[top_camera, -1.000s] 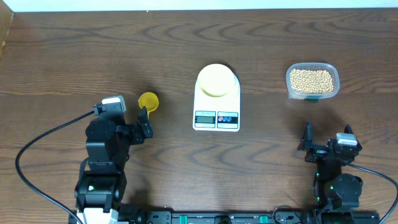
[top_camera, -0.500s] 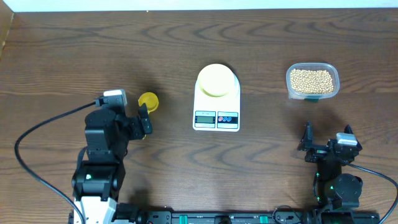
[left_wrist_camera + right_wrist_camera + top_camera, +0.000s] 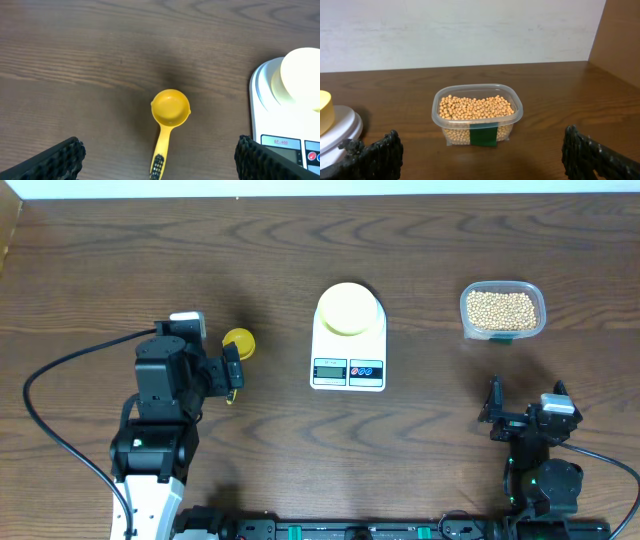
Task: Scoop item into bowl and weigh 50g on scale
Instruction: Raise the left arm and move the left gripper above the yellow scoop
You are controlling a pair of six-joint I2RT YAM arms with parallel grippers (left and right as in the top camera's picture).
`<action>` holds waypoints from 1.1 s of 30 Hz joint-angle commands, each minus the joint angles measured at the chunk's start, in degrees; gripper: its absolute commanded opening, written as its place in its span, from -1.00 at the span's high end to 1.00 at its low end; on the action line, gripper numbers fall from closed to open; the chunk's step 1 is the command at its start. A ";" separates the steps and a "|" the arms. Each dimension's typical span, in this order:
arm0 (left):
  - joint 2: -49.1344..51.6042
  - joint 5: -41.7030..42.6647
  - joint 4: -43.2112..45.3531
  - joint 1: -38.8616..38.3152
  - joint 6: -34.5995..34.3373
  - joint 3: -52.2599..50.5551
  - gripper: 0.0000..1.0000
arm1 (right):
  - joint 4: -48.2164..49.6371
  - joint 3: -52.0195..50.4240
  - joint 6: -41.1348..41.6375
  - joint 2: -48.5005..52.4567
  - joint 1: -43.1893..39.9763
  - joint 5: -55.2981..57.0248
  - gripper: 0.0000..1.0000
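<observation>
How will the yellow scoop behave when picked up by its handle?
Probably stiff and light: the scoop looks like thin moulded plastic. Its slim handle may twist in a grip. Lying flat, it should hardly roll.

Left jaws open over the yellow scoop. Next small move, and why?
Likely move the left gripper forward and tilt it to point down, ready to close on the scoop by its handle. The wrist view shows the handle lying between the open fingers, untouched on the table, and scooping beans from the tub needs the scoop in hand first.
</observation>
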 commanded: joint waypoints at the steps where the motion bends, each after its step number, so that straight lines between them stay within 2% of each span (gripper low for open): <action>1: 0.35 -0.52 -1.42 0.35 2.03 2.45 -0.95 | -0.11 -0.09 0.79 -0.46 0.44 0.85 -0.99; 9: 2.69 -0.52 -6.25 0.35 3.58 8.72 -0.95 | -0.11 -0.09 0.79 -0.46 0.44 0.85 -0.99; 14: 7.54 -0.52 -12.09 0.35 4.61 15.54 -0.95 | -0.11 -0.09 0.79 -0.46 0.44 0.85 -0.99; 33: 24.37 -0.35 -24.94 2.14 4.59 32.41 -0.95 | -0.11 -0.09 0.79 -0.46 0.44 0.85 -0.98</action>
